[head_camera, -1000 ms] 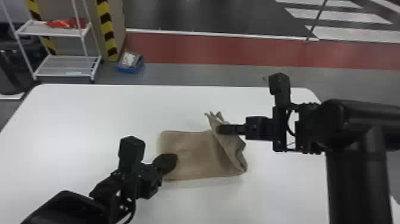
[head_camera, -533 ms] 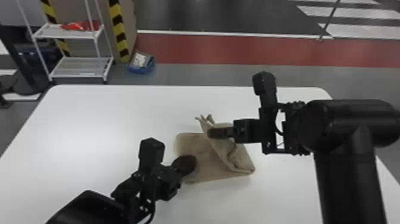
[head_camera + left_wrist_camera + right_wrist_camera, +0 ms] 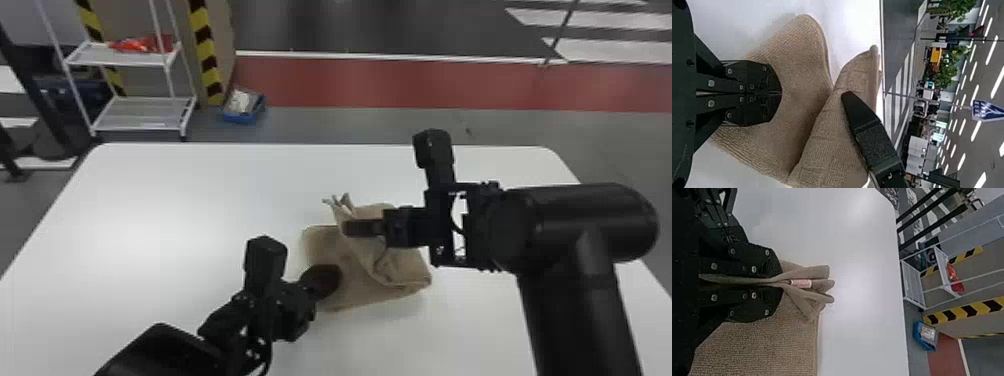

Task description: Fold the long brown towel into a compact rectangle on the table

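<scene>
In the head view my right gripper [image 3: 362, 228] is shut on a gathered, raised fold of the brown towel [image 3: 402, 260], which lies partly folded over itself on the white table. My left gripper [image 3: 330, 280] rests on the towel's flat left part. Its two fingers are together over the cloth in the left wrist view, the gripper [image 3: 781, 93] pressing the towel [image 3: 797, 70]. From the right wrist view, bunched cloth and a small white label [image 3: 801, 283] stick out past the right gripper [image 3: 779, 282].
The white table [image 3: 200, 200] extends around the towel, widest to its left. Behind it on the floor stand a white rack [image 3: 142, 107] holding something red and a blue bin [image 3: 243, 107].
The right gripper has moved left relative to the left one, drawing the raised fold with it. More of the towel's right side now shows folded over. The head view has also shifted.
</scene>
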`<state>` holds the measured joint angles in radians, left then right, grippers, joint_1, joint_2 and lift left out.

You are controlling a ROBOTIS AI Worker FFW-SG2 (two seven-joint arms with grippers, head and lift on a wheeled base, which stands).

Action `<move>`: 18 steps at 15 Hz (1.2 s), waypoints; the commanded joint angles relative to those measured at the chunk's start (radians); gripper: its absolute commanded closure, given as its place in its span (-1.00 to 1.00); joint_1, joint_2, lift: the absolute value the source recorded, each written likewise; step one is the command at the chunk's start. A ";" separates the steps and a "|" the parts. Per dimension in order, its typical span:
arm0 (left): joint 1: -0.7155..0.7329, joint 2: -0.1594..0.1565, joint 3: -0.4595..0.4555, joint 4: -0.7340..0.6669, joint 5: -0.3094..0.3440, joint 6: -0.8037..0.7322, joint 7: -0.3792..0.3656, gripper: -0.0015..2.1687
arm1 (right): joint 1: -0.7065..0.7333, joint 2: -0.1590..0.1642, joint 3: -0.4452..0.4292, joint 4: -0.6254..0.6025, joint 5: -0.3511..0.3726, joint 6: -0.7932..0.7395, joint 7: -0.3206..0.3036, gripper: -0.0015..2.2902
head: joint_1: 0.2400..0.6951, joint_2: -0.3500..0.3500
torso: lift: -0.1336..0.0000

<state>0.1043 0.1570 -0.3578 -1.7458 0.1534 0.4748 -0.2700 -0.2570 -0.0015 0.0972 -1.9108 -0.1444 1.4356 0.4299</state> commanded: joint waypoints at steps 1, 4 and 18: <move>0.005 -0.002 -0.006 0.000 0.000 0.000 0.002 0.58 | 0.001 0.002 0.016 -0.002 -0.001 -0.016 -0.007 -0.10 | 1.00 -0.14 | -0.87; 0.011 -0.001 -0.009 -0.004 0.000 -0.009 0.005 0.58 | 0.018 0.002 0.033 0.027 -0.003 -0.059 -0.008 -0.10 | 1.00 -0.14 | -0.87; 0.014 0.003 -0.007 -0.011 -0.003 -0.009 0.008 0.58 | 0.128 0.002 0.013 -0.002 -0.054 -0.289 0.030 -0.80 | 1.00 -0.07 | -0.87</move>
<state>0.1182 0.1594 -0.3712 -1.7561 0.1501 0.4657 -0.2614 -0.1532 -0.0015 0.1376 -1.8844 -0.1750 1.1622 0.4522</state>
